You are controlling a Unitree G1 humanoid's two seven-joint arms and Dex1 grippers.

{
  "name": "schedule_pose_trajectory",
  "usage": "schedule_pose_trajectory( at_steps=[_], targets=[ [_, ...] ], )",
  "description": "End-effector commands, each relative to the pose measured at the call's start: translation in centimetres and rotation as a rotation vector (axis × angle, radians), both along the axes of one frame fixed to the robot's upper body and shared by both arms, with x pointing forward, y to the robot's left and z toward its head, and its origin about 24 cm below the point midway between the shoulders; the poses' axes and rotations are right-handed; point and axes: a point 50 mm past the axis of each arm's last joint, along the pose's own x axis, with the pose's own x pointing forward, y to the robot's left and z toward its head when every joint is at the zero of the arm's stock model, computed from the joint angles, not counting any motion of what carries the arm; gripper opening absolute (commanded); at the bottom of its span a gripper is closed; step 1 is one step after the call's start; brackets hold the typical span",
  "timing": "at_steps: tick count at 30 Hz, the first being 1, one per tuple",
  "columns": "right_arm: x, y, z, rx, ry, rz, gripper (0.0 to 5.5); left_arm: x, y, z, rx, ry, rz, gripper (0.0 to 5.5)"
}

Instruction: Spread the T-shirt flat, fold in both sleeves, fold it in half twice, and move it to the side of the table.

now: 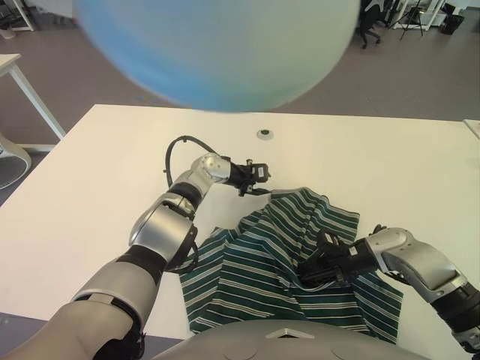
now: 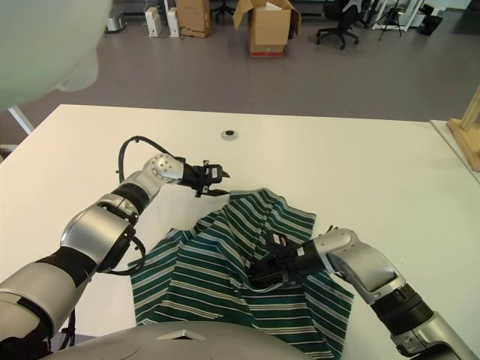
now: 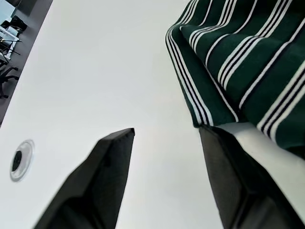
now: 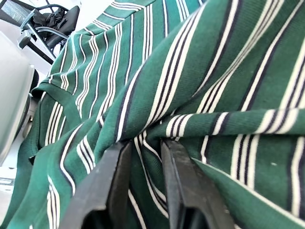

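Observation:
A dark green T-shirt (image 1: 285, 262) with white stripes lies crumpled on the white table (image 1: 90, 195), close to the front edge. My left gripper (image 1: 259, 184) sits just above the table at the shirt's far edge. It is open, and in the left wrist view a striped hem (image 3: 200, 102) lies right beside one of its fingers (image 3: 233, 176). My right gripper (image 2: 259, 271) rests low on the middle of the shirt. In the right wrist view its dark fingers (image 4: 102, 191) stand close together with fabric (image 4: 147, 138) lying loose between them.
A round cable grommet (image 1: 264, 134) sits in the table beyond the shirt. Bare tabletop stretches to the left, right and far side. A blurred pale blue round shape (image 1: 217, 45) covers the top of the left eye view. A cardboard box (image 2: 268, 26) stands on the floor behind.

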Motion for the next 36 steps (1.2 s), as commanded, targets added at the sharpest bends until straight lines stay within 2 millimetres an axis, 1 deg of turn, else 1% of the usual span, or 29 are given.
schedule_pose_trajectory(
  at_steps=[1,3,4,6,8,9,10,11,12,14,17,19,21,24,26,28,30,33,36],
  targets=[
    [1.3,-0.7,-1.0,-0.124,-0.079,-0.022,1.13,0.1,0.1,-0.1,0.027,-0.030,-0.002,2.51],
    [2.9,-2.0,0.7,-0.132,-0.123,-0.037,1.13,0.2,0.1,0.2,0.020,-0.044,-0.002,2.51],
    [3.6,-2.8,2.1,-0.118,-0.132,-0.037,1.13,0.2,0.3,0.2,0.021,-0.047,-0.002,2.51],
    [4.9,-3.9,5.5,-0.060,-0.151,-0.037,1.13,0.1,0.6,0.0,0.025,-0.052,-0.005,2.51],
    [6.5,-4.2,8.7,0.016,-0.185,-0.061,1.13,0.1,0.8,0.0,0.029,-0.057,-0.010,2.51],
    [7.6,-4.2,9.9,0.050,-0.215,-0.096,1.13,0.1,0.8,0.1,0.028,-0.060,-0.011,2.51],
    [8.6,-4.1,10.5,0.075,-0.248,-0.137,1.13,0.1,0.7,0.1,0.026,-0.064,-0.011,2.51],
    [10.1,-3.9,10.5,0.082,-0.286,-0.224,1.13,0.2,0.7,0.2,0.023,-0.067,-0.010,2.51],
    [11.0,-3.6,10.1,0.075,-0.309,-0.279,1.13,0.2,0.6,0.3,0.020,-0.070,-0.010,2.51],
    [12.3,-2.4,7.0,0.022,-0.319,-0.357,1.13,0.3,0.5,0.5,0.009,-0.080,-0.007,2.51],
    [12.8,-1.0,3.0,-0.051,-0.296,-0.375,1.13,0.6,0.5,1.1,-0.019,-0.093,0.015,2.51],
    [13.0,-0.3,1.1,-0.093,-0.263,-0.365,1.13,1.1,0.6,2.0,-0.040,-0.112,0.035,2.51],
    [13.3,0.8,-0.2,-0.113,-0.242,-0.343,1.13,1.7,0.7,3.0,-0.053,-0.136,0.045,2.51],
    [13.6,2.9,-0.9,-0.088,-0.226,-0.293,1.13,1.8,0.7,3.6,-0.055,-0.144,0.034,2.51],
    [13.4,3.6,-1.2,-0.075,-0.215,-0.266,1.13,1.7,0.7,3.5,-0.033,-0.133,0.005,2.51],
    [13.3,3.8,-1.3,-0.070,-0.213,-0.259,1.13,1.2,1.4,2.5,0.036,-0.098,-0.034,2.51],
    [13.3,3.5,-1.2,-0.061,-0.212,-0.270,1.13,0.8,2.4,1.4,0.093,-0.071,-0.038,2.51],
    [13.3,3.3,-1.2,-0.055,-0.211,-0.269,1.13,0.5,3.3,0.4,0.145,-0.061,-0.029,2.51],
    [13.1,3.1,-1.3,-0.052,-0.205,-0.266,1.13,0.4,3.8,0.1,0.171,-0.061,-0.029,2.51]
  ],
)
